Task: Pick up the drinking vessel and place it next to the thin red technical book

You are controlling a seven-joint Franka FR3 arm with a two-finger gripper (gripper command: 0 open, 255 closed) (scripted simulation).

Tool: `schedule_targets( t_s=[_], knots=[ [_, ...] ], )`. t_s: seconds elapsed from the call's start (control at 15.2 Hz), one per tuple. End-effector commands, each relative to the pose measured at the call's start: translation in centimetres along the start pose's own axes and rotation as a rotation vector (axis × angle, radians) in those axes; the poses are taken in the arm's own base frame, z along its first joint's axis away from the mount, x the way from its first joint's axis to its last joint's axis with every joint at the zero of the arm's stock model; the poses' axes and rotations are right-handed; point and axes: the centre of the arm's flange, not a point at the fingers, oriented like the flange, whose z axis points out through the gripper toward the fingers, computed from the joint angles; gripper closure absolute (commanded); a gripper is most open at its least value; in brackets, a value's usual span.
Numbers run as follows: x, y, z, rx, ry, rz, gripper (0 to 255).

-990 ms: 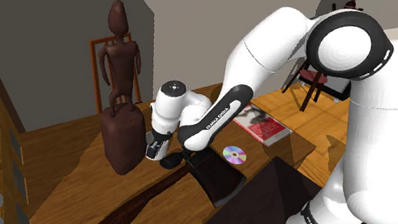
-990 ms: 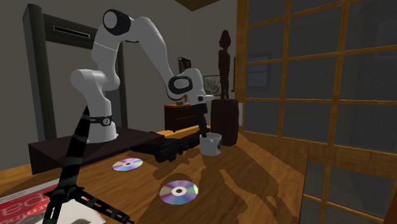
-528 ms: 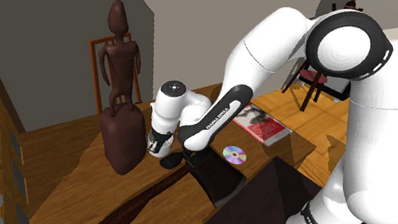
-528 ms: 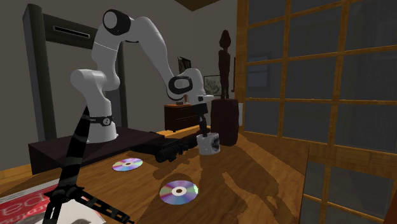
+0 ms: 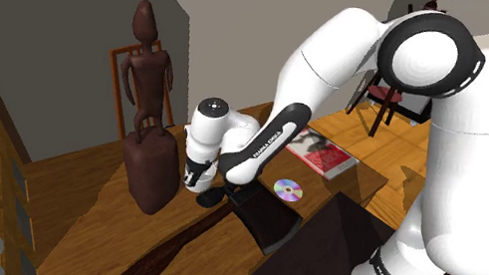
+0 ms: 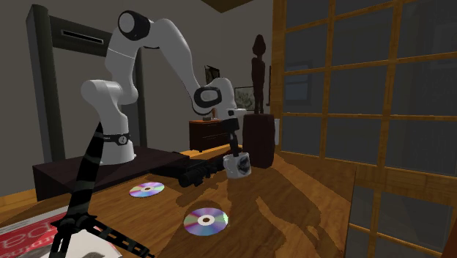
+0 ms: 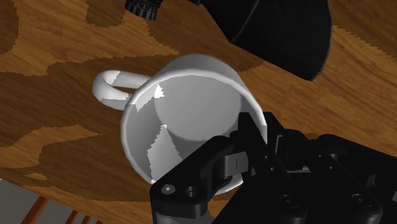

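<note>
Mug (image 7: 191, 108), white and with a dark print on it, sits clamped between the jaws. One black finger (image 7: 213, 159) is inside the rim and the other is outside the wall, with the loop handle (image 7: 114, 86) on the side away from them. In the second exterior view the mug (image 6: 239, 166) hangs tilted under the arm's hand, low over the wooden counter (image 6: 285, 212); whether its base touches the wood I cannot tell. White lettering runs along a black strip on the forearm (image 5: 267, 143), too small to read with certainty. Just beside the mug lies a black object (image 6: 194, 173), and nearer the camera two discs (image 6: 206, 219) (image 6: 147, 190). The thin red book (image 6: 22, 233) lies well apart from the mug, at that view's lower left.
</note>
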Motion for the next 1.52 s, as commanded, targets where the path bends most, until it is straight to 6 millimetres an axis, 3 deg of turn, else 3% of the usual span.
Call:
schedule_targets(
  t_s=[0.0, 1.45],
  knots=[
    [0.1, 0.1, -0.7, 0.001, -0.002, -0.001, 255],
    [2.6, 1.9, -11.9, 0.001, -0.002, -0.001, 255]
  ],
)
